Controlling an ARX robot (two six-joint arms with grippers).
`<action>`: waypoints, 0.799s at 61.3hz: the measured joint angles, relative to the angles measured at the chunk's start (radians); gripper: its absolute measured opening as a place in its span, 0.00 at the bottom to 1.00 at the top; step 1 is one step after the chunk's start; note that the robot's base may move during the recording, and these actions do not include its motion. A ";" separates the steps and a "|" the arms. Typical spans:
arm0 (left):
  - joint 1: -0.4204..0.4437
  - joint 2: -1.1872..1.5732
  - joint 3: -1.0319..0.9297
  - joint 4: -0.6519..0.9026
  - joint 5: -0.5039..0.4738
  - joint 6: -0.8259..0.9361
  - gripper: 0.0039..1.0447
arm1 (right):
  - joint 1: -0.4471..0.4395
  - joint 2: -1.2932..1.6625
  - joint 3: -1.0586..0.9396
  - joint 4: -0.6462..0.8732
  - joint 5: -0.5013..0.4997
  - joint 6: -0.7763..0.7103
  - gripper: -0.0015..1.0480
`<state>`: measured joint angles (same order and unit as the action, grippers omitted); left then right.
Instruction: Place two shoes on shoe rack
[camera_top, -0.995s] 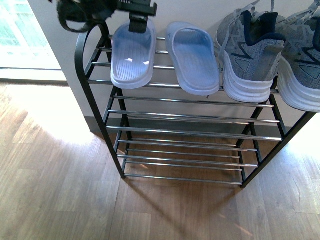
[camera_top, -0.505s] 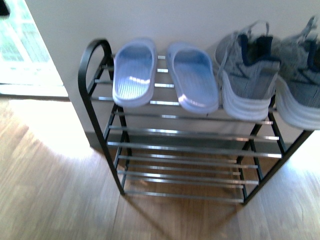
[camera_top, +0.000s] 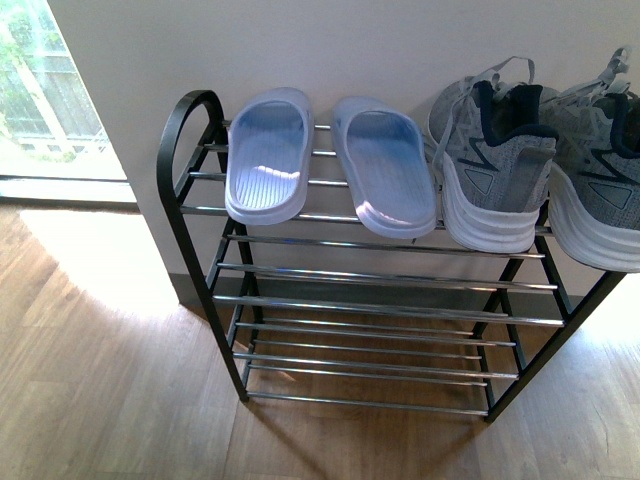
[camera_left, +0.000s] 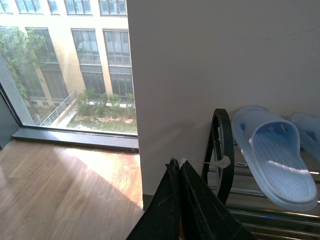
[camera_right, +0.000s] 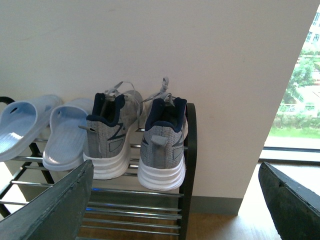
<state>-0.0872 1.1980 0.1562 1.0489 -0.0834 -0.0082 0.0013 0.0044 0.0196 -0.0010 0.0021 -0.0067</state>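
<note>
The shoe rack (camera_top: 190, 160) stands against the white wall, black-framed with silver rods. On its top shelf lie two pale blue slide sandals (camera_top: 268, 153) (camera_top: 385, 163) at the left and two grey sneakers (camera_top: 495, 160) (camera_top: 600, 170) at the right, heels toward me. Neither arm shows in the front view. My left gripper (camera_left: 176, 167) is shut with nothing in it, hanging just off the rack's left end (camera_left: 221, 145), near a sandal (camera_left: 272, 155). My right gripper (camera_right: 175, 202) is open and empty, facing the sneakers (camera_right: 111, 140) (camera_right: 162, 145) from a distance.
Wooden floor (camera_top: 100, 400) spreads in front of the rack, sunlit at the left. A floor-level window (camera_top: 45, 100) adjoins the wall on the left; another window (camera_right: 295, 100) lies to the right of the wall. The lower shelves (camera_top: 370, 330) hold nothing.
The left gripper has gone left and out of the front view from above the leftmost sandal. The camera view has shifted so the rack sits lower in the picture.
</note>
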 joint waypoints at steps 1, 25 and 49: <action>0.001 -0.002 -0.005 0.002 0.002 0.000 0.01 | 0.000 0.000 0.000 0.000 0.000 0.000 0.91; 0.083 -0.283 -0.112 -0.192 0.084 0.002 0.01 | 0.000 0.000 0.000 0.000 0.000 0.000 0.91; 0.083 -0.600 -0.142 -0.465 0.083 0.002 0.01 | 0.000 0.000 0.000 0.000 0.000 0.000 0.91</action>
<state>-0.0044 0.5980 0.0139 0.5838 -0.0002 -0.0067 0.0013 0.0044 0.0196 -0.0010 0.0017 -0.0071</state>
